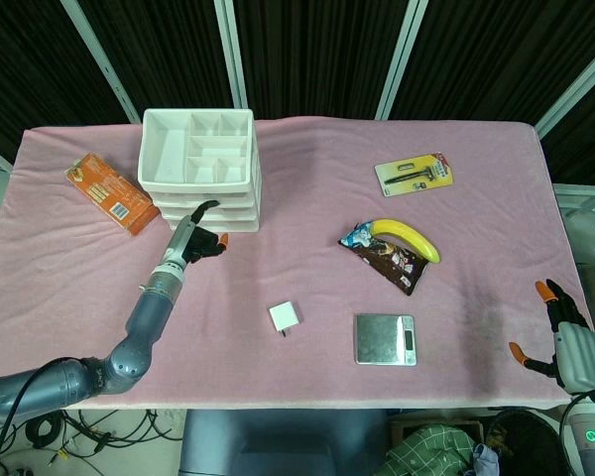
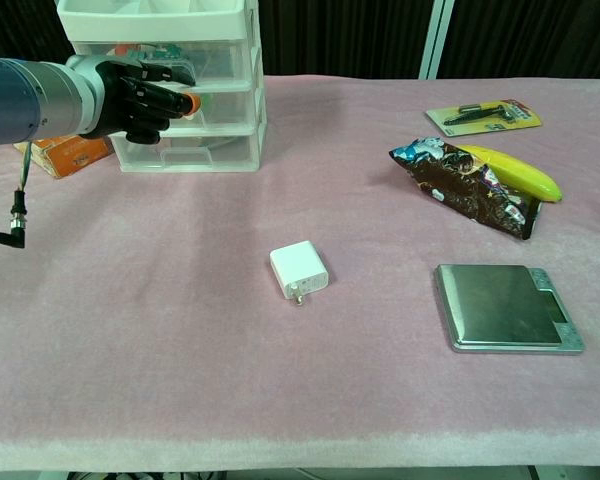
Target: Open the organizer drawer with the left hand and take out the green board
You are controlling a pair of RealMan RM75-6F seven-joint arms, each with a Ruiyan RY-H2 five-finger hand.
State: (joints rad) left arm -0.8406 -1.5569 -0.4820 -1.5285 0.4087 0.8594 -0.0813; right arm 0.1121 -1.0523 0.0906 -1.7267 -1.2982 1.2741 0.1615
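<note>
Early stage. Left hand (image 2: 140, 95) at front of white drawer organizer (image 2: 195, 90), fingers curled toward middle drawer (image 2: 220, 103), grip on it unclear. Drawers all closed. Something green visible through top drawer, presumably the board. Right hand (image 1: 565, 332) idle at table edge, fingers spread, empty.

We see a matt pink cloth (image 2: 180, 330) with a soft, slightly napped look covering the table, and on it a translucent, glossy plastic organizer (image 2: 205, 110) and a scale (image 2: 505, 305) with a brushed-metal top. The snack wrapper (image 2: 465, 190) is shiny, crinkled foil; the white charger (image 2: 299, 271) looks like smooth plastic, though we cannot be sure at this size.
</note>
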